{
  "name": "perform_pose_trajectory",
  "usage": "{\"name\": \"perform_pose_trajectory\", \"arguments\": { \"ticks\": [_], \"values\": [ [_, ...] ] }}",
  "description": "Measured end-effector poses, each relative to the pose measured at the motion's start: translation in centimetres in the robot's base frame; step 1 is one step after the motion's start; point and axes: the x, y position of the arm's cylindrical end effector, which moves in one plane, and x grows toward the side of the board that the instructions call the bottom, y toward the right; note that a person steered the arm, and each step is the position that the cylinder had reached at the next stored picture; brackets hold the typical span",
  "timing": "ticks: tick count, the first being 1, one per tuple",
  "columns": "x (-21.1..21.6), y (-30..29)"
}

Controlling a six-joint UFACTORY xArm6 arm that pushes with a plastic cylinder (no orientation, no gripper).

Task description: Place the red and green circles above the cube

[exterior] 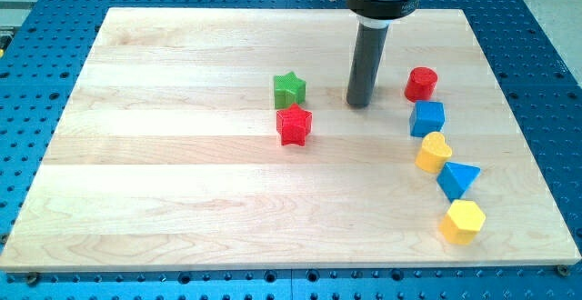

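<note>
A red circle block [421, 84] lies at the view's right, just above a blue cube [427, 118] and touching or nearly touching it. My tip [358, 104] rests on the board left of the red circle, with a gap between them, and right of a green star [289, 89]. A red star [294, 125] sits just below the green star. No green circle shows in the view.
Below the cube, a yellow heart-like block [434, 152], a blue triangle [456, 179] and a yellow hexagon [463, 221] run down the right side. The wooden board [164, 173] lies on a blue perforated table [555, 27].
</note>
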Motion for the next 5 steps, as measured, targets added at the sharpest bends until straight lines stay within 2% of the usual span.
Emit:
{"name": "perform_pose_trajectory", "arguments": {
  "ticks": [3, 5],
  "values": [
    [-6.1, -2.1],
    [-7.7, 3.0]
  ]
}}
